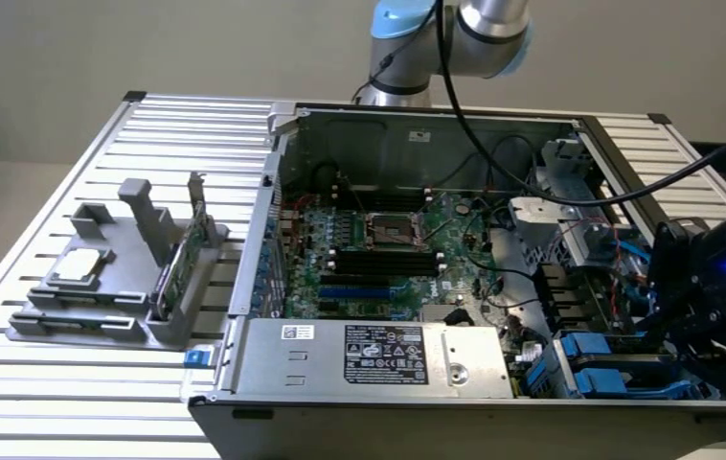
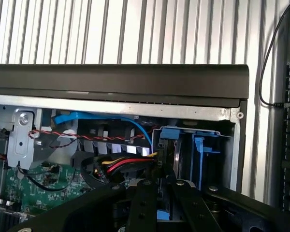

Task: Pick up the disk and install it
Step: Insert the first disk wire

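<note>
The disk (image 2: 167,145) stands on edge in the drive bay at the corner of the open computer case (image 1: 337,398), its blue bracket showing at the outer end. My gripper (image 2: 159,189) is right over it, the two black fingers (image 2: 143,198) close together on either side of its thin edge, with a bit of blue bracket between them. In the exterior view the black wrist head (image 1: 708,278) hangs over the drive bays (image 1: 593,369) at the case's corner on the exterior view's right.
A second blue bracket (image 2: 201,145) sits in the neighbouring bay. Red, yellow and blue cables (image 2: 121,164) crowd beside the bay. The motherboard (image 1: 376,249) and power supply (image 1: 376,356) lie in the case. A grey fixture (image 1: 121,297) holds a silver chip (image 1: 79,266) and green card (image 1: 184,259).
</note>
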`<action>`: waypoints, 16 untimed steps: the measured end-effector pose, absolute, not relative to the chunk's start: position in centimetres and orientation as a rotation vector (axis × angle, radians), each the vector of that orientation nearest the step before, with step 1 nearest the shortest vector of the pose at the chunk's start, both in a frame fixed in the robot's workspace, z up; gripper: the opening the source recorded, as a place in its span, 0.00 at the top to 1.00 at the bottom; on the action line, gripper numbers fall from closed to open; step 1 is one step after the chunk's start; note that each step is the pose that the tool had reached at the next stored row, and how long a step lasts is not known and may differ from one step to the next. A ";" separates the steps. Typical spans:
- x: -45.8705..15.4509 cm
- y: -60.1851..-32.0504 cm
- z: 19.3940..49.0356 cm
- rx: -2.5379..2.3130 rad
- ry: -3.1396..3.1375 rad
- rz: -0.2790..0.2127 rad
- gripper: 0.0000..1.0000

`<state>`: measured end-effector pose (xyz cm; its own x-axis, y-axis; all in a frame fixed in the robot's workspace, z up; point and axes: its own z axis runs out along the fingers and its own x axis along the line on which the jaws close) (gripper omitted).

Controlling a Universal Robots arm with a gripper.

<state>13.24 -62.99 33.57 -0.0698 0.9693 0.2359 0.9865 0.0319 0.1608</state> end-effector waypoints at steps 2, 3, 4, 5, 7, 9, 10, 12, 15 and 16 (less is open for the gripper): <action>13.2 -62.8 33.5 -2.104 -2.214 -0.428 0.82; 13.2 -62.7 33.5 -2.106 -2.216 -0.425 0.82; 13.2 -62.6 33.5 -2.108 -2.217 -0.422 0.82; 13.1 -62.5 33.5 -2.110 -2.218 -0.419 0.82; 13.1 -62.4 33.5 -2.118 -2.217 -0.414 0.82; 13.1 -62.4 33.5 -2.129 -2.210 -0.412 0.82; 13.1 -62.4 33.5 -2.134 -2.206 -0.411 0.82; 13.1 -62.4 33.5 -2.144 -2.200 -0.410 0.82; 13.1 -62.4 33.5 -2.157 -2.191 -0.410 0.82; 13.1 -62.3 33.5 -2.161 -2.188 -0.409 0.82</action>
<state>13.08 -62.34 33.45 -0.0294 0.9769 0.2116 0.9873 -0.0046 0.1586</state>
